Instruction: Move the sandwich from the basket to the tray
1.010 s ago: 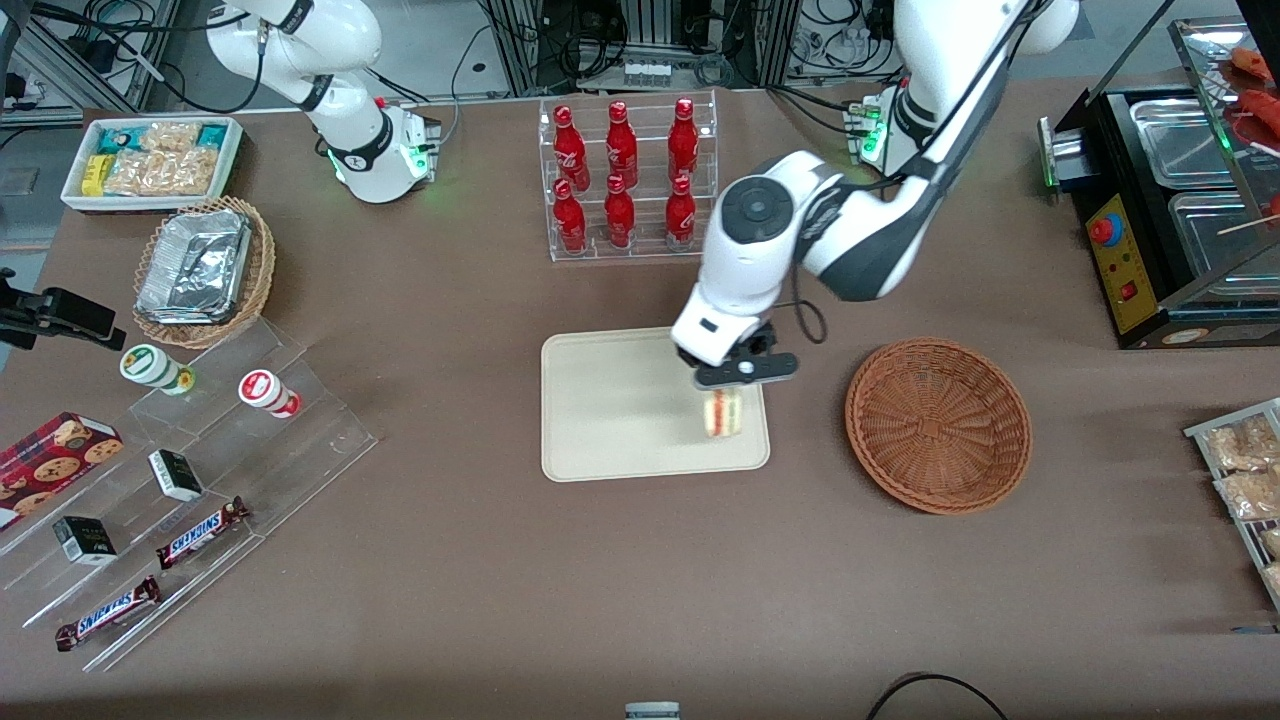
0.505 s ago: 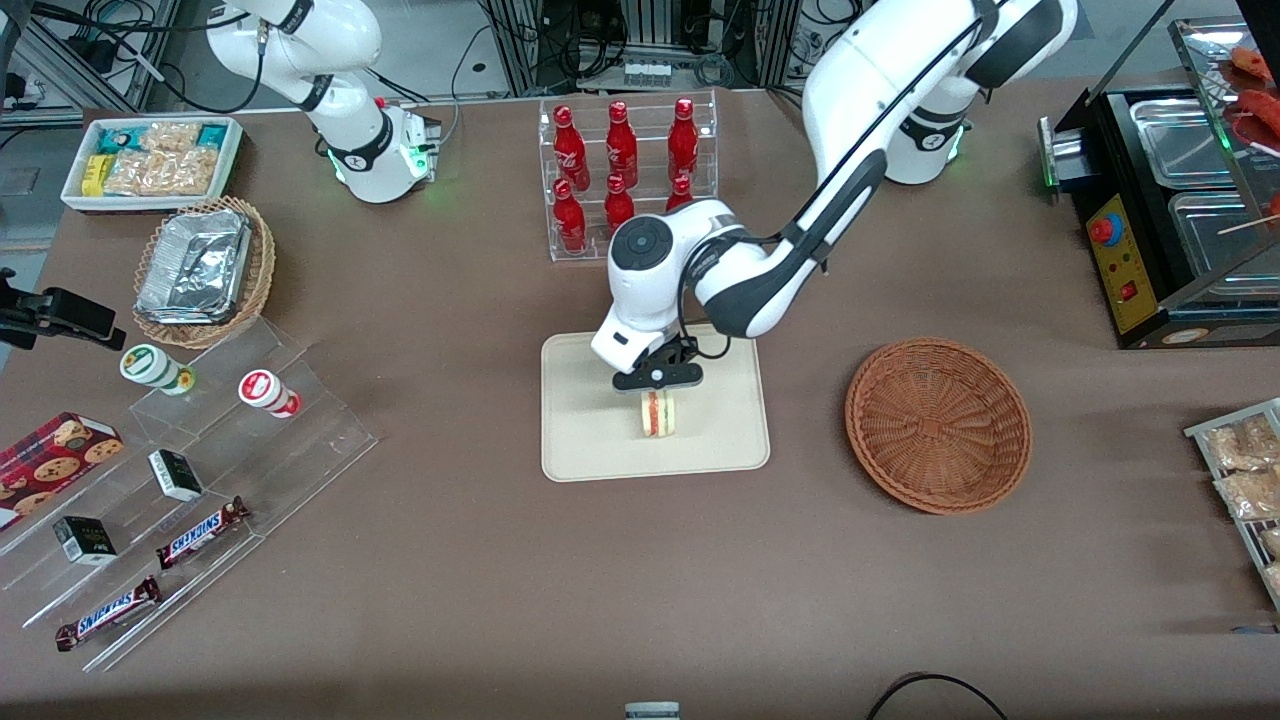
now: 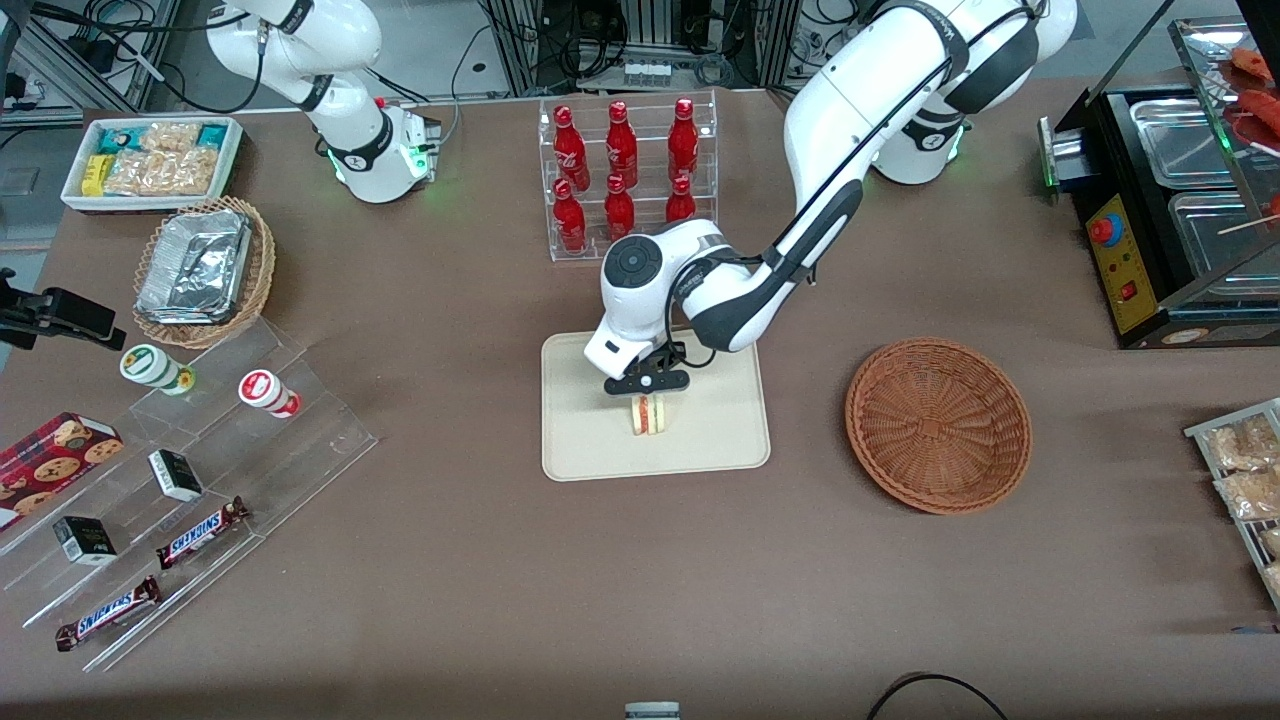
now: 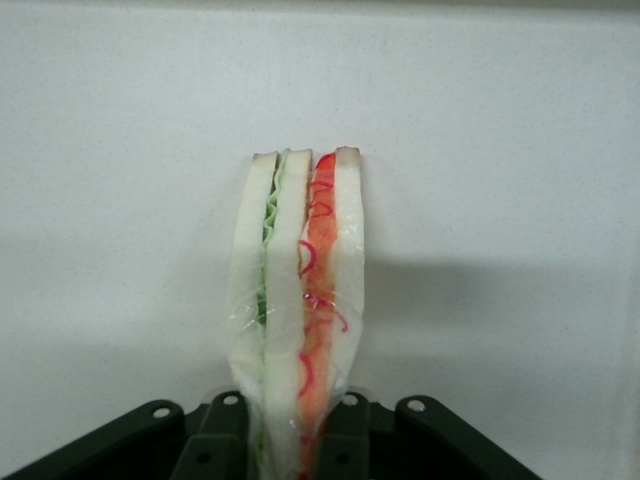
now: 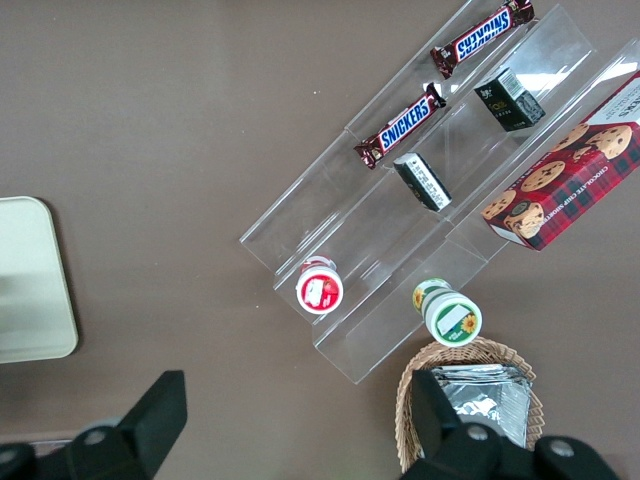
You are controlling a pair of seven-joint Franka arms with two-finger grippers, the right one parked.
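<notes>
The sandwich [image 3: 648,414], a wrapped wedge of pale bread with green and red filling stripes [image 4: 300,300], hangs cut face up over the middle of the cream tray [image 3: 580,440]. My gripper [image 3: 646,392] is shut on the sandwich's upper end, its dark fingers [image 4: 345,440] pressing both bread faces. The sandwich's lower edge is at or just above the tray surface [image 4: 500,150]; I cannot tell whether it touches. The reddish-brown wicker basket [image 3: 938,424] sits with nothing in it beside the tray, toward the working arm's end of the table.
A clear rack of red bottles [image 3: 625,175] stands farther from the front camera than the tray. Toward the parked arm's end lie acrylic steps with snack bars [image 3: 200,531], cups and a cookie box, a tan basket with foil containers [image 3: 200,270] and a white snack bin [image 3: 150,160]. A black appliance [image 3: 1170,220] stands past the basket.
The gripper has carried the sandwich from the tray's edge nearest the basket to above the tray's middle, lowering it toward the surface.
</notes>
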